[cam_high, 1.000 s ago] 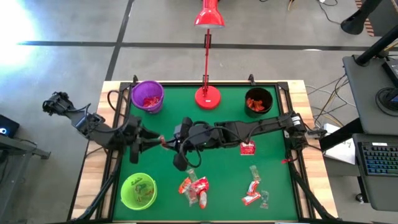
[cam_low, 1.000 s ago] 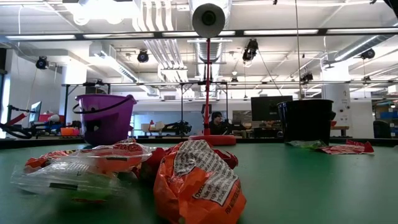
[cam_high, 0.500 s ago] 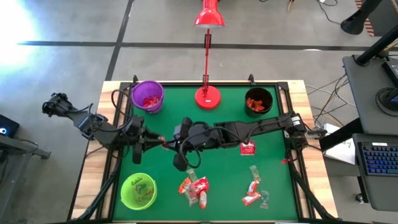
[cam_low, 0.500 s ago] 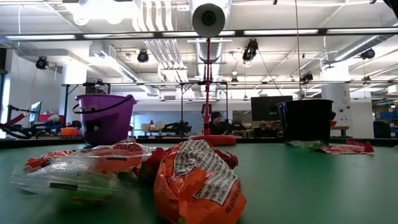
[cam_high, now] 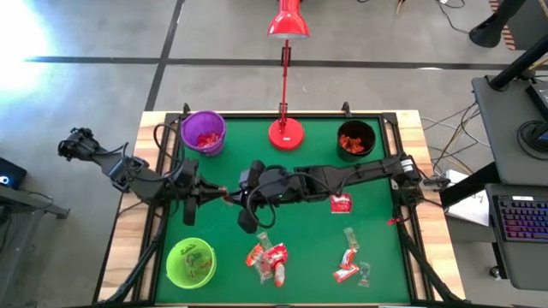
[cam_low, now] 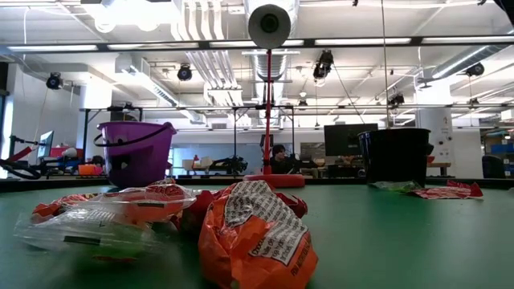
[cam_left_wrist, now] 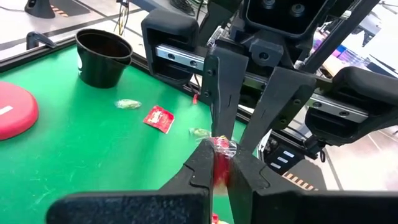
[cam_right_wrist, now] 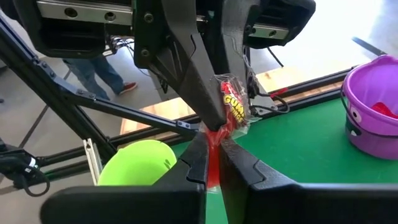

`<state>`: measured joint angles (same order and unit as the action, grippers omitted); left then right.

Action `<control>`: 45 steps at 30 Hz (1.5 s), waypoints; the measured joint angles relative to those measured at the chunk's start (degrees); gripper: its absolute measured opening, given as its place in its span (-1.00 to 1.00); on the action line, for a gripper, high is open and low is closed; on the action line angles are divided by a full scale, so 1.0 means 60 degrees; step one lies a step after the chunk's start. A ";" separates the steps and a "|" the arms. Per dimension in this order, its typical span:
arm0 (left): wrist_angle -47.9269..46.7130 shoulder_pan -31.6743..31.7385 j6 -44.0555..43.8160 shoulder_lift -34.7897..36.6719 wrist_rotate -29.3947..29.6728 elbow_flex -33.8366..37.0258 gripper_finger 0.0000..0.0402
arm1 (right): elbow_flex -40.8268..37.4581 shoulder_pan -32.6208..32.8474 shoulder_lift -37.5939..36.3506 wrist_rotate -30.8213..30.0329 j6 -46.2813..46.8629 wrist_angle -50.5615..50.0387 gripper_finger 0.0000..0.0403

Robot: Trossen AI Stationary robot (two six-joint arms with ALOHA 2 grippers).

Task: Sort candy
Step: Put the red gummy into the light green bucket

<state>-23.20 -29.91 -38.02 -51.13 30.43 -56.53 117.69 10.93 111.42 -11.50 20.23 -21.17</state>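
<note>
Both pincers meet tip to tip over the green table [cam_high: 377, 205], left of its middle, each clenched on the same red candy packet [cam_right_wrist: 233, 102]. The left gripper [cam_high: 219, 195] reaches in from the table's left edge, arm low and level; the right gripper [cam_high: 235, 197] comes across from the right edge, arm stretched almost the full width. Open green lies ahead of them toward the lamp base [cam_high: 286, 133]. The packet reads "GUMM…". Nearer than the left gripper sits the green cup [cam_high: 190, 262]; the purple bucket [cam_high: 203, 132] stands beyond. Loose candies [cam_high: 267, 260] lie below the right gripper.
</note>
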 joint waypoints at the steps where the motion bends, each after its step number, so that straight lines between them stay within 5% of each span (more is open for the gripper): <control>1: -0.0017 0.0007 0.0002 -0.0010 -0.0013 0.0000 -0.99 | 0.0000 -0.0025 0.0000 0.0003 0.0002 0.0006 -0.93; 16: -0.0024 0.0011 0.0466 0.0021 -0.0158 0.0000 -0.99 | 0.0000 -0.0166 0.0033 -0.0229 -0.0307 0.0154 -0.61; 24: -0.0084 0.0004 0.0430 0.0047 -0.0437 0.0000 -0.99 | 0.0000 -0.0235 0.0040 0.0152 -0.0123 0.0031 -0.28; 37: -0.2765 -0.0023 -0.1583 0.0566 -0.4119 0.0000 -0.99 | 0.0015 -0.0208 -0.0339 0.2582 0.1139 -0.1429 -0.12; 45: -0.3214 -0.0716 -0.2608 -0.0254 -0.7032 0.0000 -0.99 | 0.0015 -0.0093 -0.0386 0.2712 0.1752 -0.3444 -0.12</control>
<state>-42.48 -34.21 -53.67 -52.65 -11.76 -56.53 117.78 10.37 109.10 4.78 30.74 -41.84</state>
